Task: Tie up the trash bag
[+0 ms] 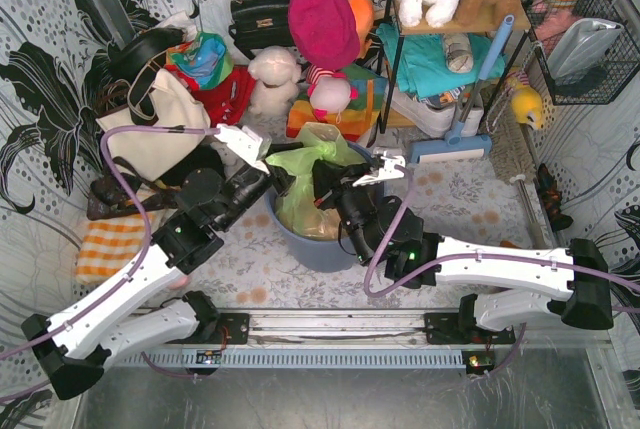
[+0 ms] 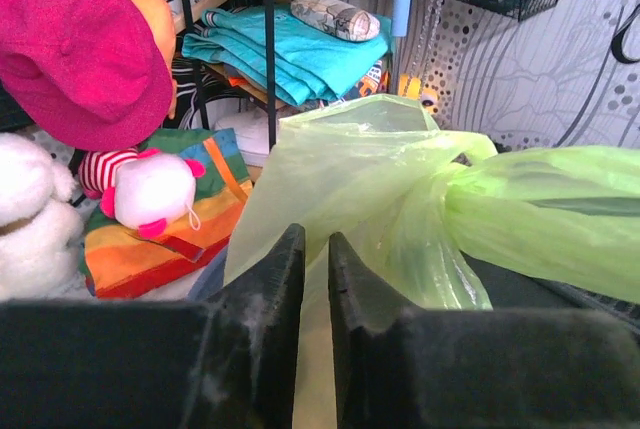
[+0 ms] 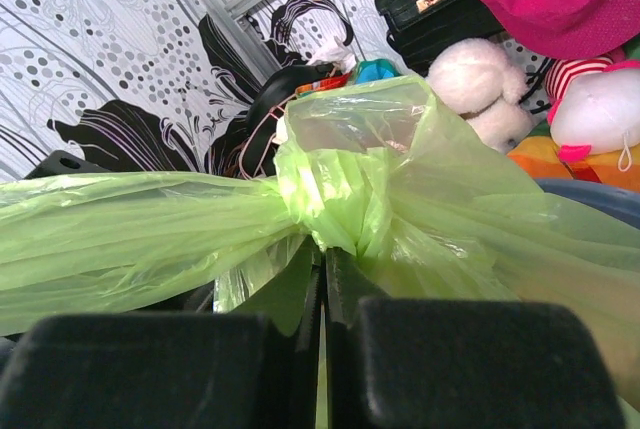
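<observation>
The lime-green trash bag (image 1: 312,161) sits in the round blue-grey bin (image 1: 318,249) at the table's middle, its top gathered into a knot with one end pulled taut sideways. My left gripper (image 1: 277,177) is at the bag's left side. In the left wrist view (image 2: 312,245) its jaws stand almost together with green film (image 2: 350,169) between them. My right gripper (image 1: 332,189) is at the bag's right side. In the right wrist view (image 3: 323,255) it is shut on the bag (image 3: 420,179) just under the knot. The bag's contents are hidden.
A cream tote bag (image 1: 160,127) and an orange-checked cloth (image 1: 108,245) lie left of the bin. Soft toys and a pink hat (image 1: 322,19) crowd the back. A metal rack (image 1: 450,59) with folded cloths and a blue-handled tool (image 1: 452,147) stand at the back right.
</observation>
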Available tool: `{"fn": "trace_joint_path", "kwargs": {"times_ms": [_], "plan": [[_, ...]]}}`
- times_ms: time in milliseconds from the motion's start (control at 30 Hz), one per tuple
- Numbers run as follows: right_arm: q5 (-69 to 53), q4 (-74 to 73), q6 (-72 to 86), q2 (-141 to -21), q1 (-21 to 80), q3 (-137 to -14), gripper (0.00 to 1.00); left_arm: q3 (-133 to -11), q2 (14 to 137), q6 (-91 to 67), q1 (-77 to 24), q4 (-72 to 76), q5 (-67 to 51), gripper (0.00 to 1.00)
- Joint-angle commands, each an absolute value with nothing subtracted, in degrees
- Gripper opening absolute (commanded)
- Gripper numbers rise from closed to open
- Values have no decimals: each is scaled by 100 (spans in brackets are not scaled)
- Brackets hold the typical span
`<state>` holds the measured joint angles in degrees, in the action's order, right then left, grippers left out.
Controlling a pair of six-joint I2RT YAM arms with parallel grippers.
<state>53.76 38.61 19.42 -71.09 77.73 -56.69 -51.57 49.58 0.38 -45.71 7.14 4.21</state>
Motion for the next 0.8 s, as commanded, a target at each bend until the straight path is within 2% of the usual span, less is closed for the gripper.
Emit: {"fn": "trace_joint_path", "kwargs": {"times_ms": [0,67,133,400,767], "plan": [[5309,4142,1873,-7149,7796,-5748,0,-5162,5009,43,-4588,1119,-31,14],[5321,4368,1712,-7182,7796,-5680,0,-5188,4975,18,-4588,951,-346,3],[5402,4449,1629,-7214,7796,-5648,0,-5188,4876,-72,-4583,780,-549,0],[5509,4800,1481,-7253,7796,-5437,0,-4895,4119,-461,-4588,650,-848,0],[5379,6175,604,-7461,7796,-5209,0,-4919,4111,-562,-4588,281,-1009,0]]}}
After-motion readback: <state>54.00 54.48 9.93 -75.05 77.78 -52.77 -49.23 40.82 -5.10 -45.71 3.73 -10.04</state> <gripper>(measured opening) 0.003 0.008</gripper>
